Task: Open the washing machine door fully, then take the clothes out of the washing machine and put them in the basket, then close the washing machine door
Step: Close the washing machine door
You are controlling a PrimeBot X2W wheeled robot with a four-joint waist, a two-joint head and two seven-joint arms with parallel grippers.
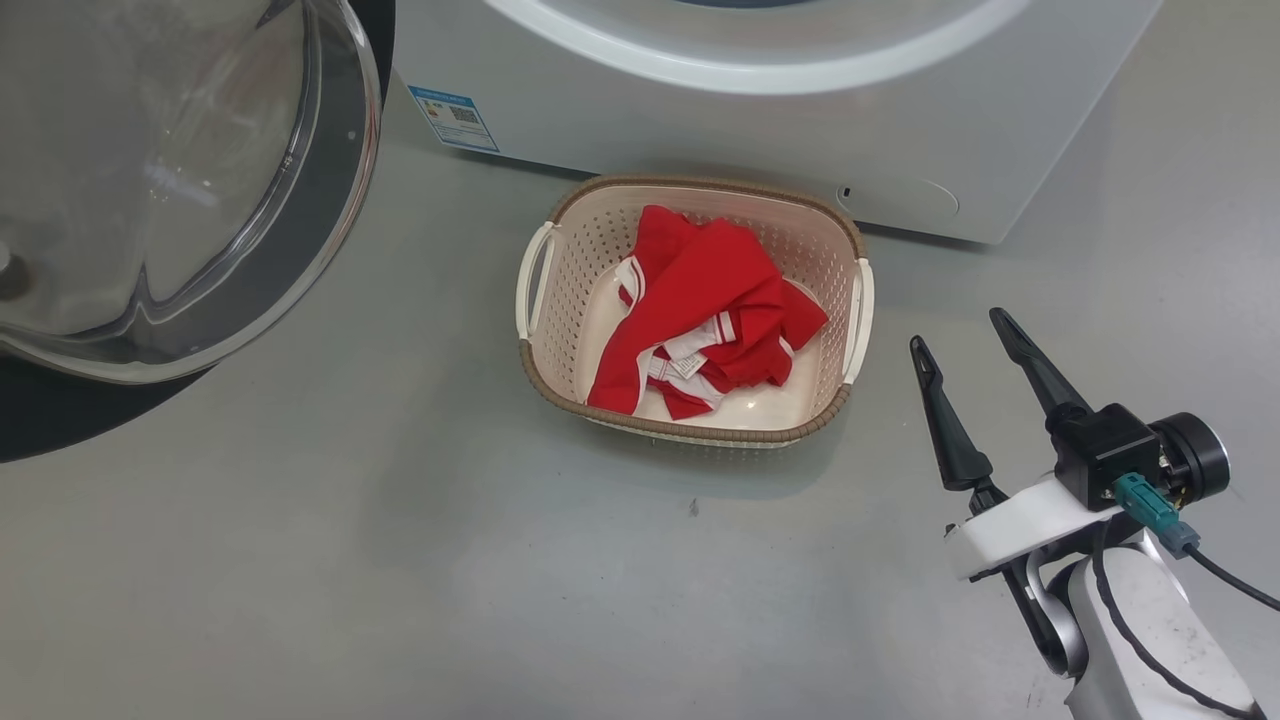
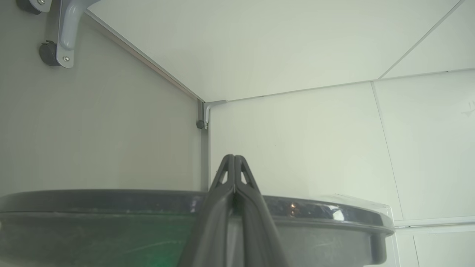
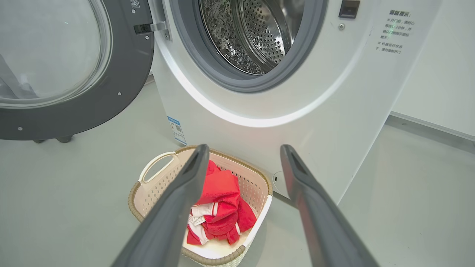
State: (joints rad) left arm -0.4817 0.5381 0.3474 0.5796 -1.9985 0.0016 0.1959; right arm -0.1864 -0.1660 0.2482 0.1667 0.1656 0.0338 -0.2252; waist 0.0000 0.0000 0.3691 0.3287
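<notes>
- Head view is showing the basket (image 1: 590,250) standing on the grey floor (image 1: 350,560), just in front of the washing machine (image 1: 760,130).
- The clothes (image 1: 710,300) are lying crumpled inside the basket. They are red cloth with white trim, and they are covering much of the basket's bottom.
- The washing machine door (image 1: 180,180) is hanging open to the left of the basket, well apart from it, and it is showing its inner side with the clear glass bowl.
- The right gripper (image 1: 957,330) is hovering to the right of the basket, near the white handle (image 1: 858,320) but not touching it. Its two fingers are standing wide apart and are grasping nothing.
- Right wrist view is looking between these two fingers down at the basket. Behind and above the basket, the steel drum (image 3: 256,37) is showing inside the grey seal (image 3: 207,63).
- A small blue label (image 1: 453,117) is sitting on the machine's front, behind the basket's left corner.
- The left gripper (image 2: 233,157) is appearing in the left wrist view with its fingers pressed tightly together and nothing between them. They are crossing in front of the door's dark rim, and I cannot tell whether they are touching it.
- From that view I cannot tell where this gripper is lying relative to the basket.
</notes>
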